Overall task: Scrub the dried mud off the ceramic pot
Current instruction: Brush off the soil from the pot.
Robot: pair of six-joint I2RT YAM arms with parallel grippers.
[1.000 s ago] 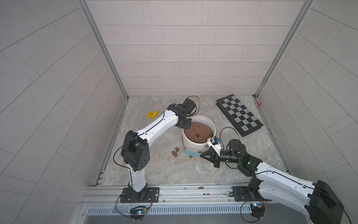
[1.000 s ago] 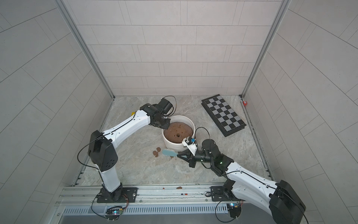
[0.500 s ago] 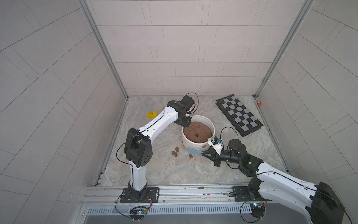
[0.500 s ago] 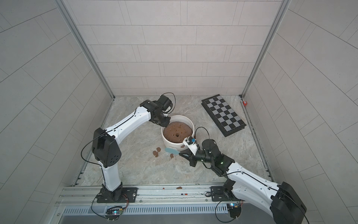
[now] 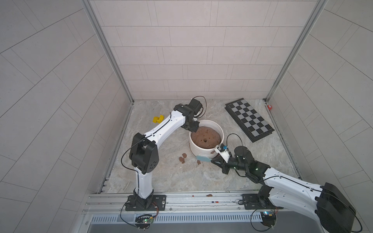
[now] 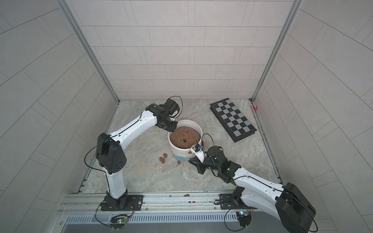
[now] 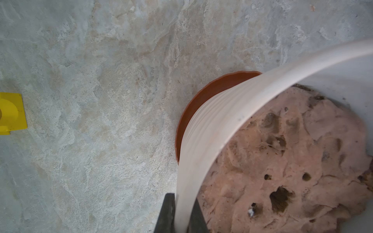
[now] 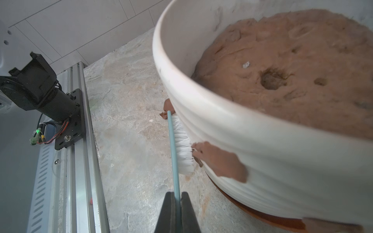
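Top views, both: ceramic pot [image 5: 194,148] stands mid-floor. Left gripper [image 5: 191,129] is clamped on its rim at the pot's 10 o'clock, probably bracing it against the scrubbing push. Right gripper [image 5: 214,160], at 5 o'clock, is closed on a teal brush [image 5: 202,159], head against the wall at 6 o'clock, beside a patch of dried mud [image 5: 212,152]. Loose lumps [image 5: 182,158] at 8 o'clock, chessboard [image 5: 249,119] at 2, yellow block [image 5: 158,119] at 10. Floor [image 5: 161,171] is marbled stone-look, walls [image 5: 181,50] grey tile, metal rail [image 5: 181,198] in front.

Left wrist: fingers [image 7: 167,213] straddle the rim, one outside, one inside by the soil mound [image 7: 282,161]. Terracotta saucer [image 7: 193,107] shows underneath.

Right wrist: jaws tight on the thin handle. Bristles touch the ribbed wall and the mud patch's edge, so the stroke looks aimed there.
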